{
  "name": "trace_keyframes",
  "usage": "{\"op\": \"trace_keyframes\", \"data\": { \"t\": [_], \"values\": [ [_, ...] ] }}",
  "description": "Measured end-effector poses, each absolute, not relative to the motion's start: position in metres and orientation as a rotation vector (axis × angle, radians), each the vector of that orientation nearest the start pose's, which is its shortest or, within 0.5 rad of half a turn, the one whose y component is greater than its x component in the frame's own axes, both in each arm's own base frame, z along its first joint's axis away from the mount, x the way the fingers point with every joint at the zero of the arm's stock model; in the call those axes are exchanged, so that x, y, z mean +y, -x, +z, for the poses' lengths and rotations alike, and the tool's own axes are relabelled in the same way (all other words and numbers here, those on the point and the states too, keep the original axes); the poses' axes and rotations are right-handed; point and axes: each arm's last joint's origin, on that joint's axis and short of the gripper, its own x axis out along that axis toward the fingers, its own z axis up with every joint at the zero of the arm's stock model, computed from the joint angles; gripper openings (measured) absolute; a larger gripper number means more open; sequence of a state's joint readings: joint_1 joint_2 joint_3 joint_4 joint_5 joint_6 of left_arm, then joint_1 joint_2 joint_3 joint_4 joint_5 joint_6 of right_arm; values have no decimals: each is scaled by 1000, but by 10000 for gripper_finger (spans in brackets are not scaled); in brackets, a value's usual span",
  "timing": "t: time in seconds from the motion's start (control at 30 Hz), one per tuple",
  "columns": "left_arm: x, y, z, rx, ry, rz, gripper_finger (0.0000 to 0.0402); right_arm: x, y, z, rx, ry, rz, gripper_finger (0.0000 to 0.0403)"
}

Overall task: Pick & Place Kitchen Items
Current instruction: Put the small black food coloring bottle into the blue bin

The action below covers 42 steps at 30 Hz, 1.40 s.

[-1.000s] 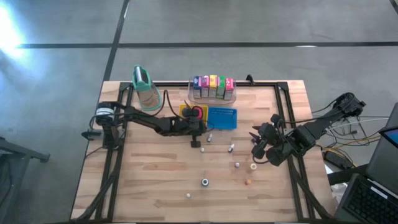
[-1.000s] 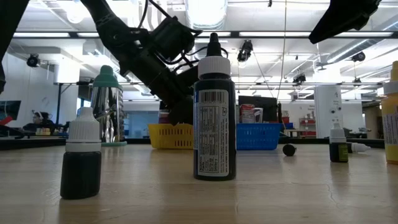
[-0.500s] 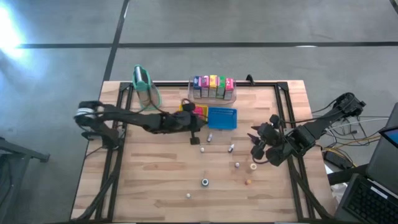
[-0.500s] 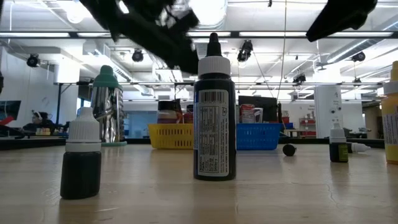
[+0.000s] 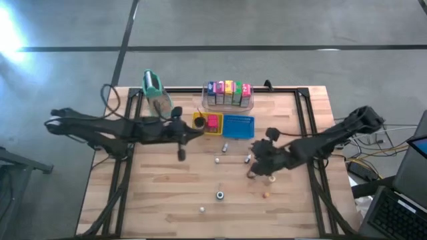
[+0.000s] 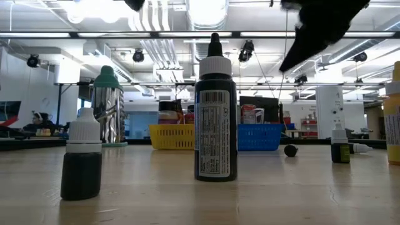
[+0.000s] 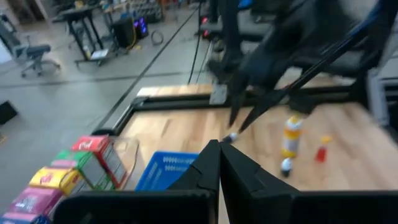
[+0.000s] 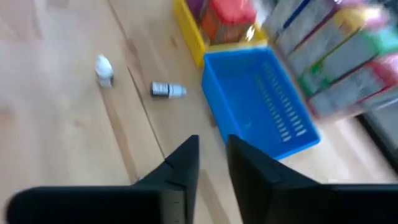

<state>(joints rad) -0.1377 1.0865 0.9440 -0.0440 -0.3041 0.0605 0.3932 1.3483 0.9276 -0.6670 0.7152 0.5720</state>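
Note:
Several colourful cartons (image 5: 228, 93) stand in a clear bin at the table's far edge. A pink and red item (image 5: 212, 121) lies in the yellow tray (image 5: 199, 121). Beside that tray stands the blue tray (image 5: 238, 126). Small bottles (image 5: 225, 147) (image 5: 219, 195) are scattered over the table's middle. My left gripper (image 5: 193, 137) hangs shut above the table, left of the yellow tray, with nothing in it (image 7: 219, 163). My right gripper (image 5: 253, 165) is over the table's middle right, near the small bottles. It is open by a narrow gap (image 8: 214, 158), with nothing between the fingers.
A tall tan container with a teal top (image 5: 154, 92) stands at the far left corner. A black frame rail (image 5: 303, 113) runs along the table's sides. In the low view a dark bottle (image 6: 215, 134) and a small white-capped bottle (image 6: 81, 161) stand close to the camera.
My left gripper has risen from the yellow tray and drawn back toward the table's left edge, staying shut. The pink and red item has stayed in the yellow tray. My right gripper has moved toward the table's left, in over the small bottles, and sunk a little.

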Motion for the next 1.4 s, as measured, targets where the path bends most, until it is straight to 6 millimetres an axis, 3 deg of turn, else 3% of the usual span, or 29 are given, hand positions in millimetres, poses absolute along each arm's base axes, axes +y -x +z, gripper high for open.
{"op": "trace_keyframes", "data": {
  "t": [0.13, 0.33, 0.63, 0.83, 1.03, 1.4],
  "values": [
    [-34, -224, 356, 133, -86, 114, 9, 65, -254, 225, 888, 18, -525, 20],
    [-50, -209, 358, 159, -105, 104, 8, 67, -266, 221, 893, 24, -419, 9],
    [-85, -181, 350, 210, -224, 483, 8, 88, -251, 241, 801, 30, -322, 8],
    [-105, -148, 346, 222, -309, 450, 8, 88, -237, 263, 722, -5, -289, 8],
    [-83, -117, 344, 231, -136, 375, 7, 82, -224, 281, 650, -19, -283, 8],
    [-43, -81, 305, 183, -225, 466, 12, 76, -216, 283, 650, 35, -342, 8]
  ]
}}
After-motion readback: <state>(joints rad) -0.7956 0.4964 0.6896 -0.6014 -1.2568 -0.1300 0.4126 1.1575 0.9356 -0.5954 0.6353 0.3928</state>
